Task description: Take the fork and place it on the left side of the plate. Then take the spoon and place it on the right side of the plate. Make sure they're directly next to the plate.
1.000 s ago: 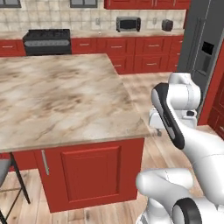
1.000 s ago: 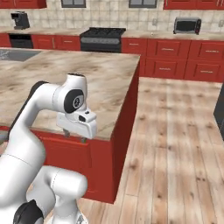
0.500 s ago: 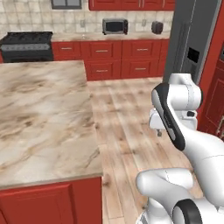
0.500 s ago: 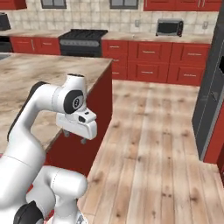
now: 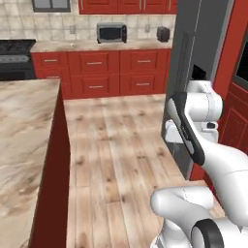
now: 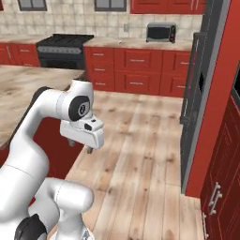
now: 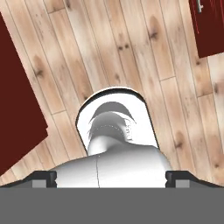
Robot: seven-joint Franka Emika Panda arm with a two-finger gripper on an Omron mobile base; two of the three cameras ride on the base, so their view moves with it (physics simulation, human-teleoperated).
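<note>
The whole view has swung right since a second ago: the marble tabletop (image 5: 24,145) now lies left of the jaws, the plank floor (image 5: 116,145) beneath and the dark fridge (image 6: 199,98) to their right. The gripper (image 6: 89,149) hangs empty, jaws apart. Fork, spoon and plate are out of sight.

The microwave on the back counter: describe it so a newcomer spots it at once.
Start at the long run of red base cabinets along the tiled back wall. On the pale countertop above them, between the black stove and the tall dark grey refrigerator, sits the small silver box-shaped microwave, larger and paler than the dark toaster beside it.
</note>
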